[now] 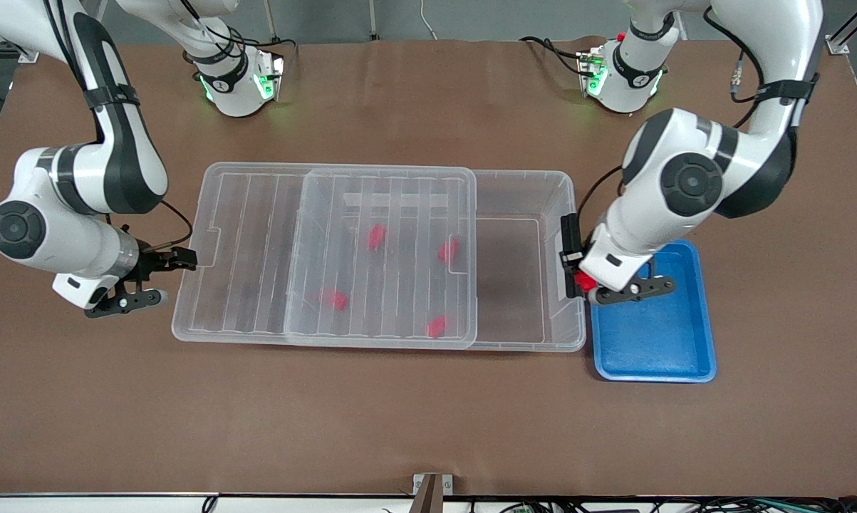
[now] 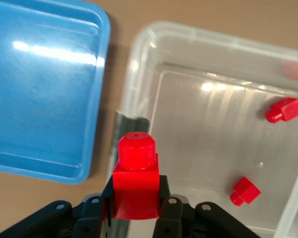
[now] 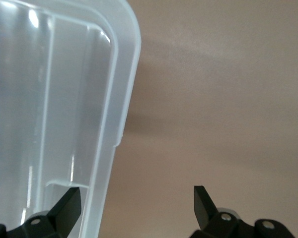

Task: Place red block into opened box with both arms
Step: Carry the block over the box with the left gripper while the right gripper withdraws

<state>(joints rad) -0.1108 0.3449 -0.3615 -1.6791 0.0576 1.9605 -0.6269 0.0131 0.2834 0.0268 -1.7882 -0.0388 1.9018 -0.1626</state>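
The red block (image 2: pixel 135 178) is clamped between the jaws of my left gripper (image 2: pixel 135 201), nub pointing away from the wrist. In the front view the left gripper (image 1: pixel 586 283) holds it over the box's short end wall, between the box (image 1: pixel 528 176) and the blue tray. The ribbed lid (image 1: pixel 382 256) is slid toward the right arm's end, leaving the box uncovered at the left arm's end. My right gripper (image 1: pixel 166 278) stands open at the lid's end. In the right wrist view the lid's edge (image 3: pixel 120 89) runs between the right gripper's (image 3: pixel 136 206) fingers.
A blue tray (image 1: pixel 656 342) lies beside the box at the left arm's end and shows bare in the left wrist view (image 2: pixel 39 99). Several other red blocks lie in the box under the lid, such as one (image 1: pixel 377 236) and another (image 2: pixel 285 109). A black latch bar (image 1: pixel 569 239) sits on the box's end.
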